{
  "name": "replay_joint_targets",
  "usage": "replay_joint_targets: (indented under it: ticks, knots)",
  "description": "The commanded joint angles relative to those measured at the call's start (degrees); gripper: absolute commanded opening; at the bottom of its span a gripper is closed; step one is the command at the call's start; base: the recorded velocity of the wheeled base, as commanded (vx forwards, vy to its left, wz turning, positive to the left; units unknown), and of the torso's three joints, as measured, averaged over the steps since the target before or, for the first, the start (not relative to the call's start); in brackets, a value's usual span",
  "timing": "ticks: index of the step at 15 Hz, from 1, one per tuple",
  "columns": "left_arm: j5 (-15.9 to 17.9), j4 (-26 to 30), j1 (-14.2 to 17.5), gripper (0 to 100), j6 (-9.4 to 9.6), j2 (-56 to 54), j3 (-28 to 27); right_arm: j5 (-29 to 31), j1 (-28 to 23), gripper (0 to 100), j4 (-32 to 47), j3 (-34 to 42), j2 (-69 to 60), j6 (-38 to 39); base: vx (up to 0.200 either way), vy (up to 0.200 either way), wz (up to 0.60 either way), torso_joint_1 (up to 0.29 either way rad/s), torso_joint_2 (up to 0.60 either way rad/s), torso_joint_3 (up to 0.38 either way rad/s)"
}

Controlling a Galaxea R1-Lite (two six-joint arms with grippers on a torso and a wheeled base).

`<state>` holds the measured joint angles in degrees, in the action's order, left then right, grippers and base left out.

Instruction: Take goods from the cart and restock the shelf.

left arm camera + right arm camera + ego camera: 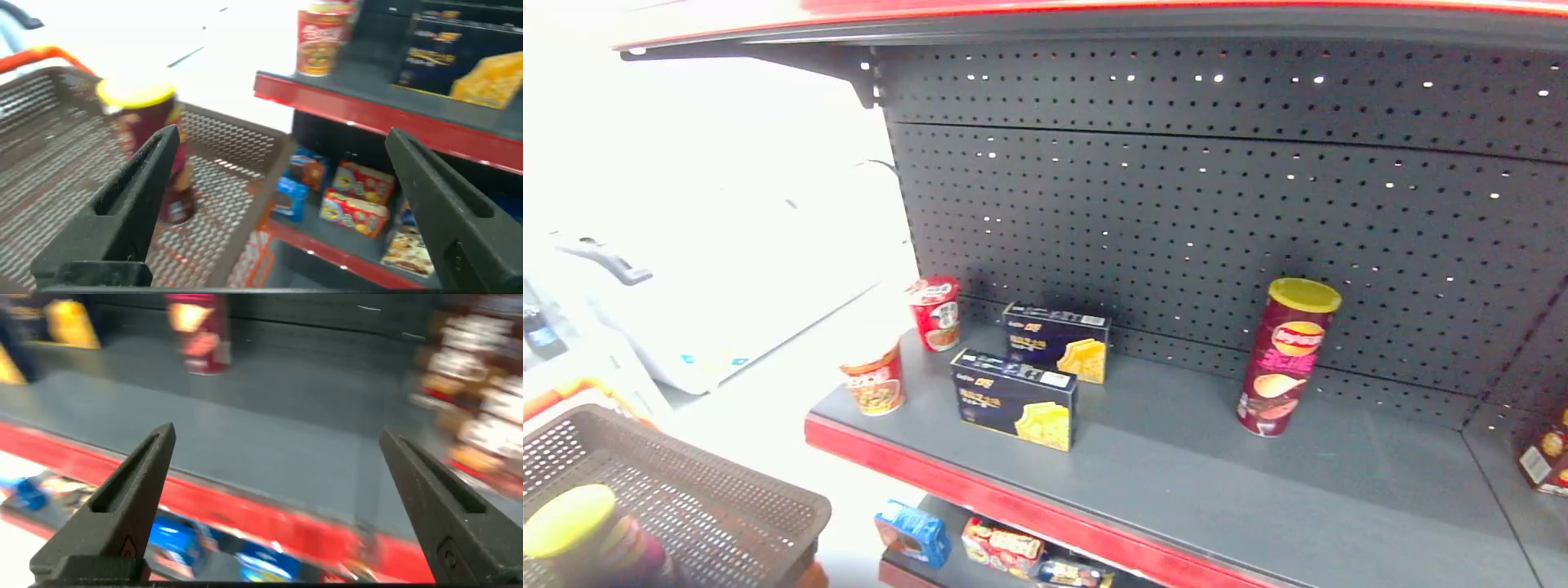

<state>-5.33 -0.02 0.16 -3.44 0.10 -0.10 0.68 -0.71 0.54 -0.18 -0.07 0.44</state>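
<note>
— shelf (1176,482) first: what stands on it?
— it has a grey deck with a red front edge. at its left end are two cup noodles (874,380), one near the front edge and one further back by the pegboard (1217,212). just right of them are two dark cracker boxes (1017,400), one behind the other. well apart to the right a maroon chip can (1286,359) stands upright with its yellow lid on.
— and the goods not yet shelved?
— a second chip can (151,155) with the same yellow lid stands upright in the brown mesh basket (727,506). the basket is left of the shelf and lower than it.
— left gripper (282,137)?
— released, with its fingers spread wide, hanging by the basket. the second chip can stands farther off behind one finger, untouched.
— right gripper (278,437)?
— released too, with its fingers wide apart. it is in front of the shelf's red edge, facing the grey deck. the maroon chip can is farther back and blurred.
— anything lower down?
— snack packets (1001,547) lie on the lower shelf (947,572), and the leftmost is blue. another box (1543,457) sits at the far right, too blurred to name.
</note>
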Motion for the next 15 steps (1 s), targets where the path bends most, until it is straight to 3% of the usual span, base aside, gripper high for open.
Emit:
replay_joint_targets:
  ticks: [1, 11, 15]
  knots:
    - [-0.03, 0.02, 0.02, 100, 0.01, 0.08, 0.01, 0.02, 0.00, 100, -0.01, 0.01, 0.07, 0.00, 0.000, 0.000, 0.60, 0.002, 0.00, -0.002]
    - [0.05, 0.02, 0.02, 100, 0.19, 0.08, 0.01, 0.02, 0.00, 100, -0.01, 0.01, 0.07, 0.00, 0.000, 0.000, 0.60, 0.001, 0.00, 0.002]
    - [0.67, 0.20, -0.07, 100, 0.71, 0.08, -0.17, 0.02, 0.00, 100, -0.01, 0.01, 0.07, 0.00, 0.000, 0.000, 0.00, 0.000, 0.00, 0.000]
